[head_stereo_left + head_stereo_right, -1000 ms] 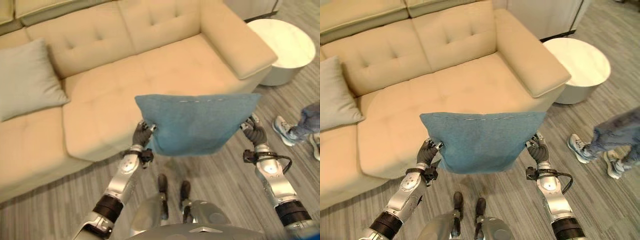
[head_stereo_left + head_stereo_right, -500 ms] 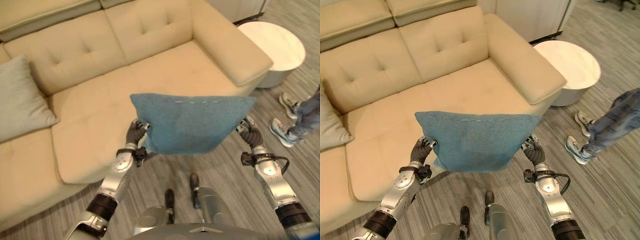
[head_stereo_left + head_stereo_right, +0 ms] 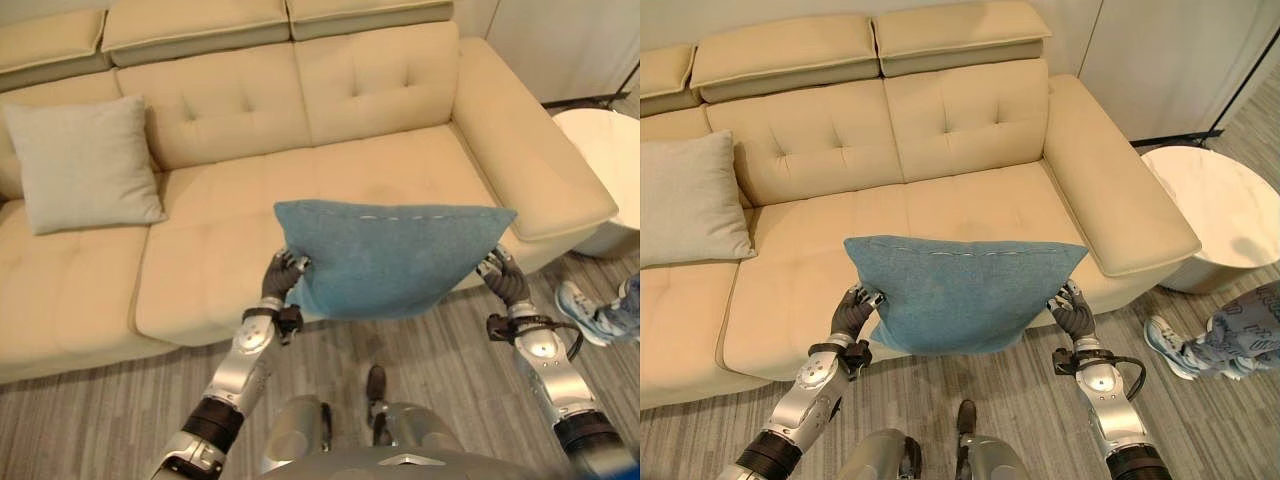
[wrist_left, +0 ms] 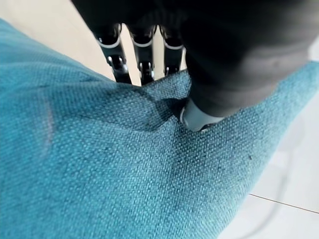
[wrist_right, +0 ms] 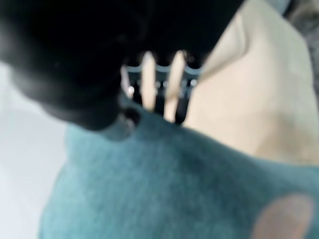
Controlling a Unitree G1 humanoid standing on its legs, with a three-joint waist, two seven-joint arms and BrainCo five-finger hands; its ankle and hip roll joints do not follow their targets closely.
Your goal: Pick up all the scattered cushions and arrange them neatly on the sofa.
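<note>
I hold a blue cushion (image 3: pixel 392 258) in the air in front of the beige sofa (image 3: pixel 330 175), its zip edge up. My left hand (image 3: pixel 283 277) pinches its left edge, fingers behind the cloth and thumb in front, as the left wrist view shows on the cushion (image 4: pixel 124 169). At the right side of the cushion my right hand (image 3: pixel 503 281) grips the cloth the same way, seen up close on the blue cushion (image 5: pixel 174 189). A grey cushion (image 3: pixel 85 165) leans upright against the sofa's backrest at the left.
A round white side table (image 3: pixel 1210 205) stands to the right of the sofa's armrest (image 3: pixel 1115 195). A person's legs in jeans and pale shoes (image 3: pixel 1215 342) stand on the wood floor at the right. The sofa seat (image 3: pixel 940 215) behind the blue cushion is bare.
The camera has lifted and turned, so more of the sofa's backrest and the grey cushion show. Both hands still hold the blue cushion at about the same height.
</note>
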